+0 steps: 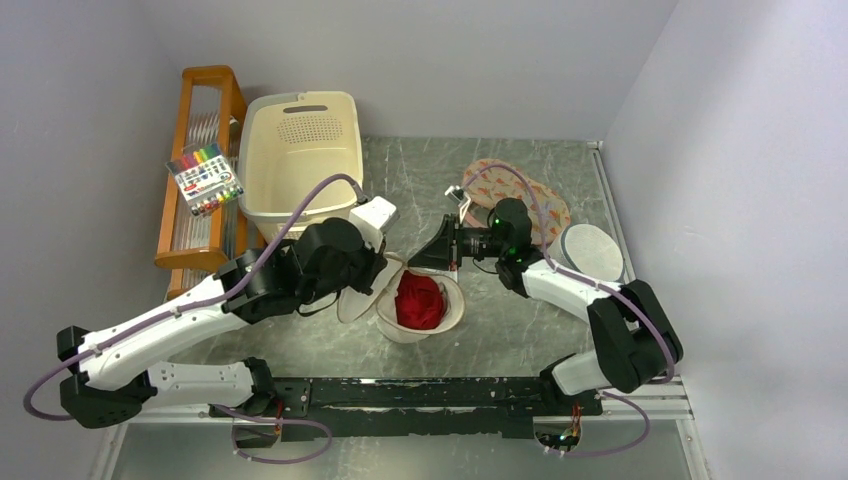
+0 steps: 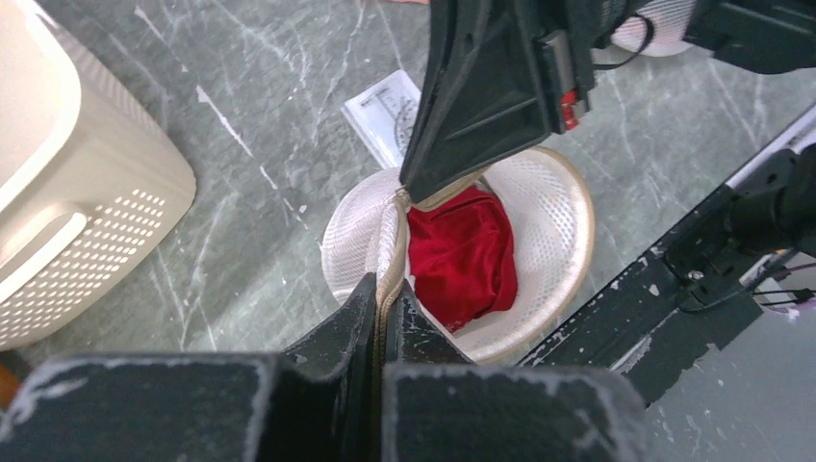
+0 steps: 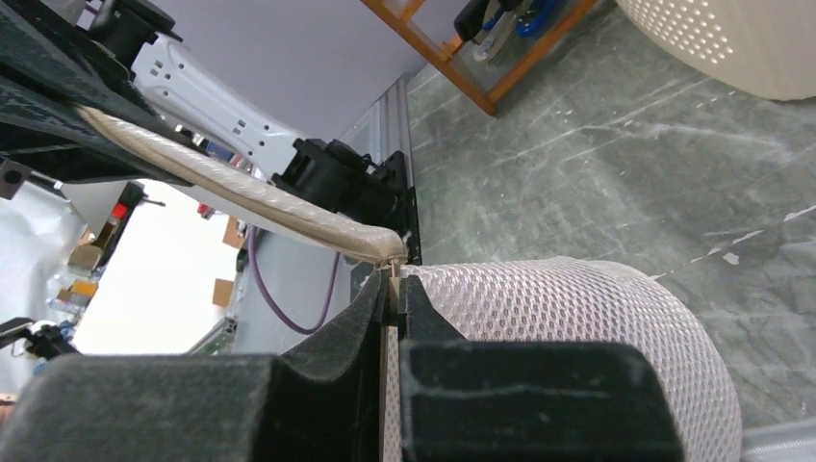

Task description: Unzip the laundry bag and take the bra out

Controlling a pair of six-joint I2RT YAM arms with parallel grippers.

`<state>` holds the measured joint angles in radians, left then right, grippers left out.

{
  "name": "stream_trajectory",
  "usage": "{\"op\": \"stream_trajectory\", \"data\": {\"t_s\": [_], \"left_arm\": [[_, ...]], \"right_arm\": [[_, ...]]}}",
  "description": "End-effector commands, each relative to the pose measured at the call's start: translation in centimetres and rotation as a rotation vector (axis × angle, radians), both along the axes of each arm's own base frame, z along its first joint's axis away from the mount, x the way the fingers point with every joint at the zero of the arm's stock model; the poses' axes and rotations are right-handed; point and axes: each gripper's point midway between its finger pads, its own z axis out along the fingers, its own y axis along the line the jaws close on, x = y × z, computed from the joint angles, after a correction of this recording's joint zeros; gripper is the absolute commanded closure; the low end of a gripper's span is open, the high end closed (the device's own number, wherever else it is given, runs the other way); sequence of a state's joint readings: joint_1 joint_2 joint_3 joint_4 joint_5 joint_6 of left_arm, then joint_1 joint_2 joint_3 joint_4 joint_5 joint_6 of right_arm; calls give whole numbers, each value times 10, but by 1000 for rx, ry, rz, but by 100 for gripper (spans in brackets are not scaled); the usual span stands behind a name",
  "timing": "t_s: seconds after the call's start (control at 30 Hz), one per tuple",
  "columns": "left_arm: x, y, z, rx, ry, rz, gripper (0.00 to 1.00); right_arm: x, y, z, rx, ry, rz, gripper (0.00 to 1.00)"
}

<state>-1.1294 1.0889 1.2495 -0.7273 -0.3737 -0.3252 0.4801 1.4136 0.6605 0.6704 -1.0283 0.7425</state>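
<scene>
Zip tape on the bag (image 2: 558, 207) runs straight up between the shut fingers of the left gripper (image 2: 385, 310), which pinches the left rim in the left wrist view; the finger bases merge into dark blur at the bottom edge. At the far rim the right gripper (image 2: 408, 189) comes in as a black wedge, its tip clamped on the same tape and its body cut off at the top. Between the two holds the bag gapes. The red bra (image 2: 462, 255) lies bunched inside, too crumpled to read its shape. A printed card (image 2: 383, 108) shows behind the wedge, mostly covered. The basket (image 2: 87, 202) stands on the table (image 2: 250, 154), cropped by the frame. In the right wrist view the jaws are shut on the beige edge where it meets the mesh; I cannot tell whether a zip pull sits between them. The tape arcs away to the other arm's black housing, and the mesh wall hides the bag's inside. In the top view the bag lies mid-table, just beyond the arm bases, open with the bra showing. The left wrist covers the bag's left rim and its own fingers. A rack (image 1: 212, 80) with a marker pack (image 1: 205, 182) on it stands far left beside the basket. A patterned disc (image 1: 550, 215) and a white drum (image 1: 592, 252) lie far right, partly behind the right arm.
</scene>
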Motion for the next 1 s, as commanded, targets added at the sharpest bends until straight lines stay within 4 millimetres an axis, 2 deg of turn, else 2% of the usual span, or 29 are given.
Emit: {"op": "stream_trajectory", "data": {"t_s": [0.0,0.07,0.13,0.27,0.53,0.73,0.97], "left_arm": [[-10,-17,51,-200,-88,-112,93],[-14,-21,57,-229,-101,-144,93],[-19,-26,62,-246,-109,-192,93],[-24,-32,68,-250,-128,-250,93],[-32,-46,85,-286,-163,-347,93],[-35,-52,99,-323,-192,-384,93],[-30,-56,99,-328,-210,-369,93]], "right_arm": [[4,3,-14,-31,10,9,100],[4,4,-16,-37,7,14,100],[-5,12,-16,-41,2,54,100],[-13,14,-12,-29,-19,95,100],[-17,23,-10,-60,-69,142,100],[-16,30,-16,-76,-45,159,100],[-21,41,-20,-86,-24,189,100]]}}
